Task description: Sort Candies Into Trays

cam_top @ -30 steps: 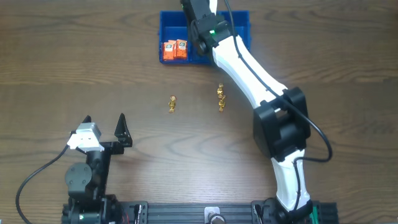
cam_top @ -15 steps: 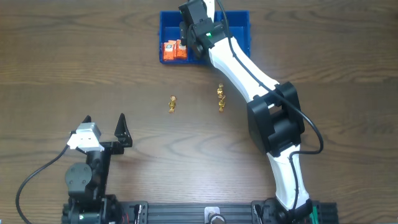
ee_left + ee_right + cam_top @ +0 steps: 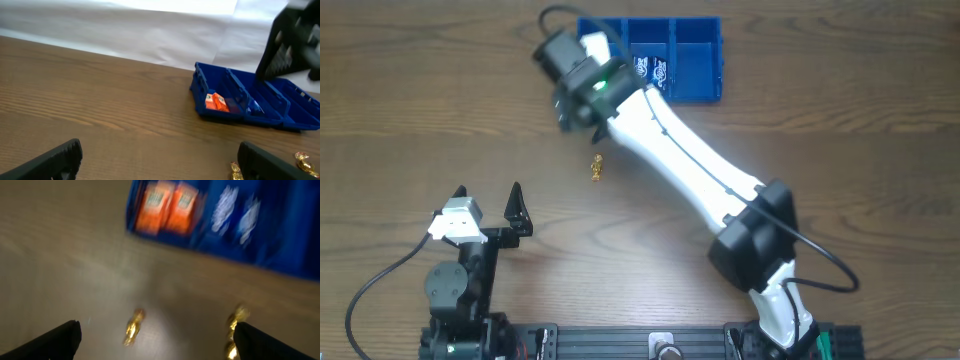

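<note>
A blue tray with three compartments stands at the table's far edge. In the left wrist view its end compartment holds two orange candies, and blue-wrapped candies lie in the one beside it. One gold candy lies on the wood in front of the tray. In the right wrist view, my right gripper hangs open and empty above the table, with the lone gold candy and two more gold candies below it, short of the tray. My left gripper rests open and empty near its base.
The right arm stretches diagonally across the table's middle and covers the spot right of the lone gold candy. Bare wood lies to the left and right of it. A white wall backs the table.
The right arm swung left, away from the tray's left compartment, and its gripper is now over the table just in front of the tray. It now covers two gold candies in the top view.
</note>
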